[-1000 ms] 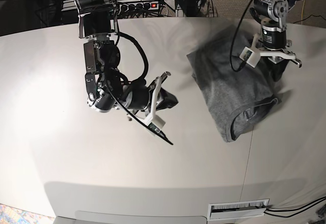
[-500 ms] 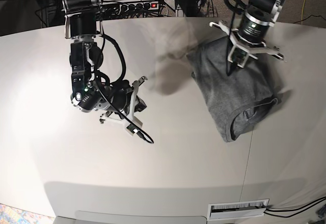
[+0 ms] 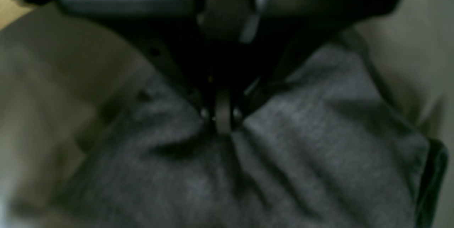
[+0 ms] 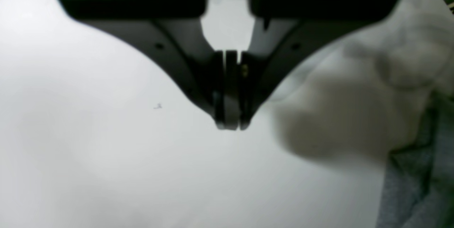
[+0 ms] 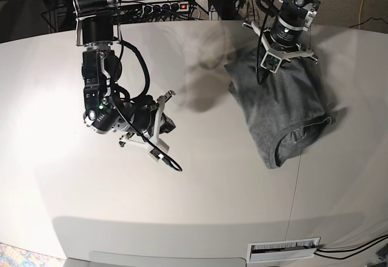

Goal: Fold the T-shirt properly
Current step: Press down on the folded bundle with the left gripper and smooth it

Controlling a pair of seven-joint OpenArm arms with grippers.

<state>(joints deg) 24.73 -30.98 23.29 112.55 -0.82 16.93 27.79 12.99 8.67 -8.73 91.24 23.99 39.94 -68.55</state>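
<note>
The grey T-shirt point(image 5: 285, 112) lies folded into a compact slab at the table's right, neckline toward the front. My left gripper point(image 5: 274, 67) hangs over its far left part. In the left wrist view this gripper point(image 3: 223, 123) is shut, its tips well above the T-shirt point(image 3: 312, 150), which shows creases. My right gripper point(image 5: 167, 124) hovers over bare table left of centre. It shows shut and empty in the right wrist view point(image 4: 230, 125). An edge of the T-shirt point(image 4: 408, 192) shows at that view's lower right.
The white table point(image 5: 200, 206) has a seam running down its right part. A power strip and cables point(image 5: 173, 6) lie behind the far edge. A slotted vent point(image 5: 284, 249) sits at the front right.
My left gripper has swung from the shirt's right edge to its far left part. My right arm has drawn back to the left, away from the shirt.
</note>
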